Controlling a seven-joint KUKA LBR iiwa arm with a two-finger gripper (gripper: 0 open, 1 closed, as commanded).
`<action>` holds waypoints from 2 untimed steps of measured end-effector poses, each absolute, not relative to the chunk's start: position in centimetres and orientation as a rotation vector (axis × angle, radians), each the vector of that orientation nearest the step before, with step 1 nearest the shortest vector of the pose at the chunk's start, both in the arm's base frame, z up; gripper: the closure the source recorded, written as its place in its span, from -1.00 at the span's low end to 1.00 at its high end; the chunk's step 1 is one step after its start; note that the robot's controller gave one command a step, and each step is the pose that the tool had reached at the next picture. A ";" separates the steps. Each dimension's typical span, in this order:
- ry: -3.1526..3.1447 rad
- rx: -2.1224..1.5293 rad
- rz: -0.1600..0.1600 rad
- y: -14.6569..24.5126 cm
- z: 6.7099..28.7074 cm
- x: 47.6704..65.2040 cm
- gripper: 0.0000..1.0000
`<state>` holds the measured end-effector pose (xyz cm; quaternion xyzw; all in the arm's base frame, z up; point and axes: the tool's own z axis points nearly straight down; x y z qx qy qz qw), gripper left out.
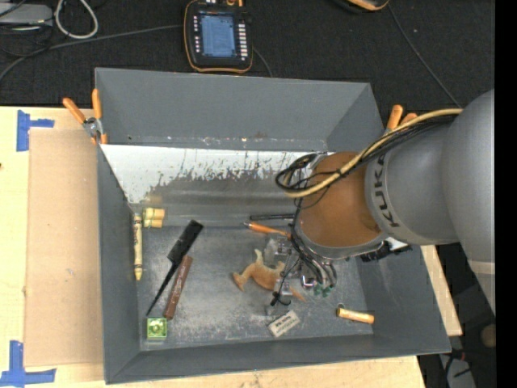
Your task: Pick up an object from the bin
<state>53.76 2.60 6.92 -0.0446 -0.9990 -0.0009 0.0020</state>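
Note:
My gripper (283, 289) hangs low over the bin floor, right of the middle, below the arm's orange cover. Directly to its left, touching or nearly touching it, lies a tan and brown toy figure (252, 276). A small white tag-like piece (283, 323) sits just in front of the gripper. A short orange-tan cylinder (355, 315) rests to its right, near the front wall. An orange pen (263, 228) pokes out from under the arm behind the gripper.
At the left of the bin lie a black brush (181, 253), a brown stick (178, 288), a green square block (156, 327), a yellow pencil (137, 250) and a yellow block (153, 215). The arm covers the bin's right side.

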 end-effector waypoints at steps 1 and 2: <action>-3.131 -0.169 -0.005 2.5 6.9 53.7 1.00; -3.131 -0.170 -0.005 2.5 6.9 53.7 1.00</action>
